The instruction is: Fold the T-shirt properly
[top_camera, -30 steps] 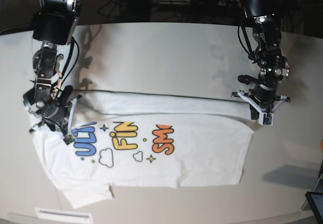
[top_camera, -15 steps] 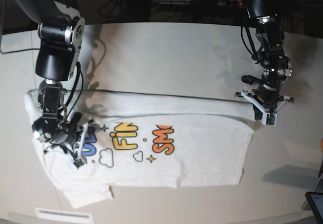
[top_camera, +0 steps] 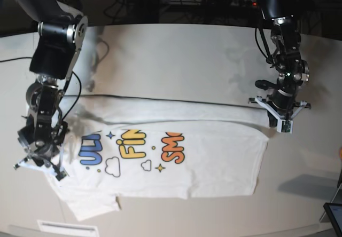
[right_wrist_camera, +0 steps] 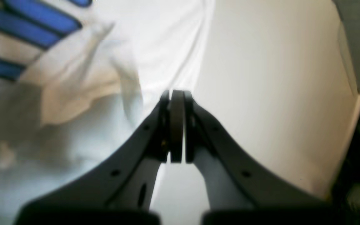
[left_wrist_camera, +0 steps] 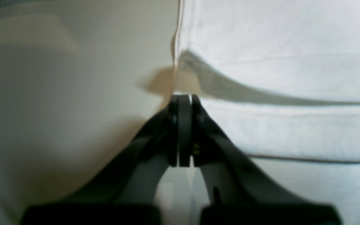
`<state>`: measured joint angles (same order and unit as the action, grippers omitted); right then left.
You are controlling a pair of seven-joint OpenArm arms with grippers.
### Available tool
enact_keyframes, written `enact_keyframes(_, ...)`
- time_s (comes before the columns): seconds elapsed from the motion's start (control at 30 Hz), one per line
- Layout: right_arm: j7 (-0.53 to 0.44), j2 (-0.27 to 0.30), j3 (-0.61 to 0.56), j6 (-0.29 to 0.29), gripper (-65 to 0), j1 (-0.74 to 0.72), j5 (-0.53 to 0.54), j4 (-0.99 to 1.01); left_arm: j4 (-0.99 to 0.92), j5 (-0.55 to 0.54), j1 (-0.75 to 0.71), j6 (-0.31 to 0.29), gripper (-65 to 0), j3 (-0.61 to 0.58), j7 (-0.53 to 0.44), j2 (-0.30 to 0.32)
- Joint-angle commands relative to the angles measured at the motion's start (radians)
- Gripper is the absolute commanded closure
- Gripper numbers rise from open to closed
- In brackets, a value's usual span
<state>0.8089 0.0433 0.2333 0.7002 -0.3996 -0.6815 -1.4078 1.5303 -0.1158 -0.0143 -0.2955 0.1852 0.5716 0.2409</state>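
Note:
The white T-shirt lies flat on the table with its blue, yellow and orange print up and its far part folded into a long band. My left gripper is shut at the band's right end; in the left wrist view it pinches the shirt's edge, which is lifted. My right gripper is shut at the shirt's left edge. In the right wrist view a ridge of cloth runs up to its tips beside the blue letters.
A dark tablet corner sits at the front right and a white label at the table's front edge. Black cables and gear lie behind the table. Bare table borders the shirt.
My right gripper has moved from the shirt's upper left, down across the blue letters, then out to the left edge, shifting the cloth there. The left arm has held still.

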Motion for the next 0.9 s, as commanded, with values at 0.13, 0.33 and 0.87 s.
enact_keyframes(0.13, 0.08, -0.07, -0.004, -0.002, -0.3, 0.121, 0.004, -0.167, 0.017, -0.006, 0.017, 0.002, 0.0, -0.002, -0.028, 0.007)
enact_keyframes(0.33, 0.108, -0.15, -0.004, -0.002, -0.3, 0.218, 0.007, -0.233, 0.017, -0.006, 0.029, 0.002, 0.0, -0.005, -0.025, 0.007)
enact_keyframes(0.87, 0.177, -0.144, -0.186, -0.006, -0.3, 0.222, 0.237, -0.187, 0.017, -0.006, 0.023, 0.002, 0.0, 0.004, -0.026, 0.011)
